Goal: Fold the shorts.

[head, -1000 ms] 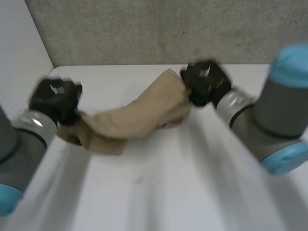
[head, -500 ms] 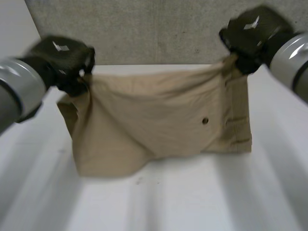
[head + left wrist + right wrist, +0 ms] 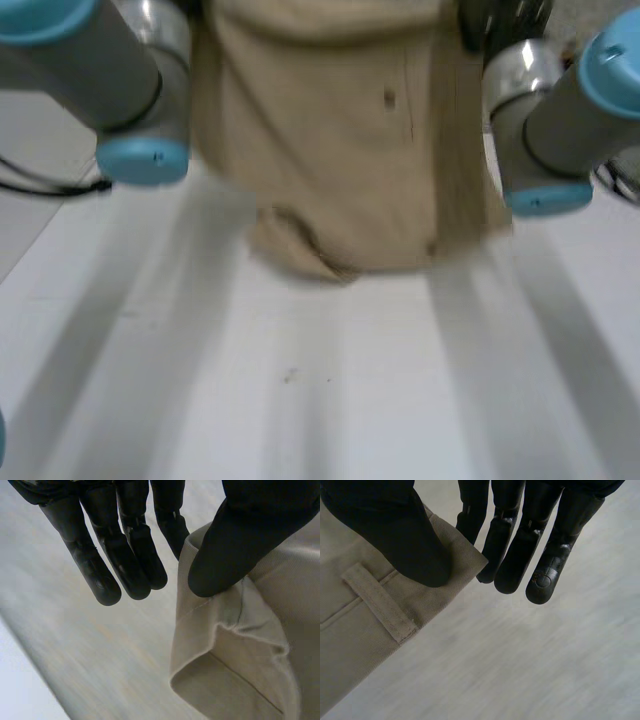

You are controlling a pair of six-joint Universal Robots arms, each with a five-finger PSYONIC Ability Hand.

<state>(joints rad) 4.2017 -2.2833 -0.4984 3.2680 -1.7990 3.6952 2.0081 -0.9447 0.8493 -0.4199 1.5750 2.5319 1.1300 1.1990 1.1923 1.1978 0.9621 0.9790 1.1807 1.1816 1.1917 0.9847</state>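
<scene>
The beige shorts (image 3: 350, 150) hang spread between my two raised arms, their lower hem just above the white table (image 3: 330, 400). In the left wrist view my left hand (image 3: 125, 545) pinches one top corner of the shorts (image 3: 250, 655) between its thumb and a straight finger. Over in the right wrist view my right hand (image 3: 515, 545) pins the other top corner of the shorts (image 3: 365, 615) the same way, beside a belt loop (image 3: 377, 602). The right hand (image 3: 500, 15) is dark at the cloth's upper edge in the head view.
My left arm (image 3: 110, 70) and right arm (image 3: 560, 120) flank the hanging cloth. The table's left edge (image 3: 40, 240) runs diagonally beside the left arm.
Both hands have risen and moved apart, carrying the shorts from a bunched bundle held above the table into a spread, hanging sheet, now higher and closer to the head camera.
</scene>
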